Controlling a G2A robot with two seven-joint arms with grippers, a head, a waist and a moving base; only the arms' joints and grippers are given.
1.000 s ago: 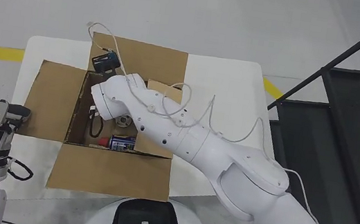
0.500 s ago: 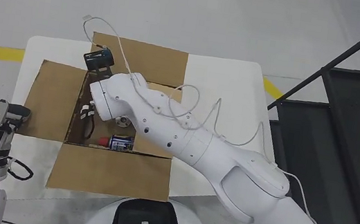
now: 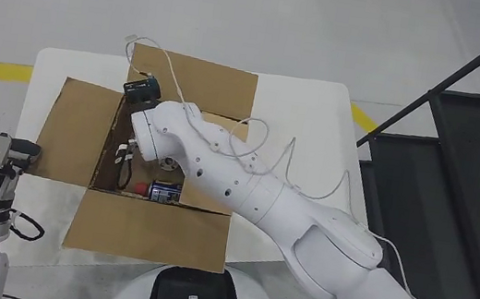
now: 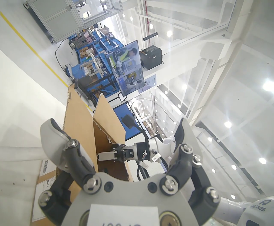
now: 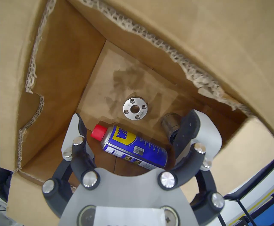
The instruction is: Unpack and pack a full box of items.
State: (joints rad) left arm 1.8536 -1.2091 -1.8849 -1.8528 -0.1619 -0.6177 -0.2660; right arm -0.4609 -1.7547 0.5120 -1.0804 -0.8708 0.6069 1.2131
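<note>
An open cardboard box (image 3: 144, 229) stands on the white table (image 3: 300, 121). My right gripper (image 3: 123, 153) hangs inside it near the left wall, open and holding nothing. In the right wrist view the right gripper (image 5: 133, 118) is above the box floor. There lie a blue spray can with a red cap (image 5: 134, 147), a round metal flange (image 5: 135, 108) and a dark metal cylinder (image 5: 171, 124). The can (image 3: 162, 191) also shows from above. My left gripper (image 3: 5, 161) sits off the table's left edge, pointing up. It (image 4: 116, 128) is open and holds nothing.
Three of the box's four flaps are folded outward, and the left flap (image 3: 75, 130) reaches toward my left gripper. A black metal staircase (image 3: 459, 182) stands right of the table. Bare table lies right of the box.
My right wrist swung left, then came back right and lower in the box. The box shifted slightly to the right. The left arm has not moved.
</note>
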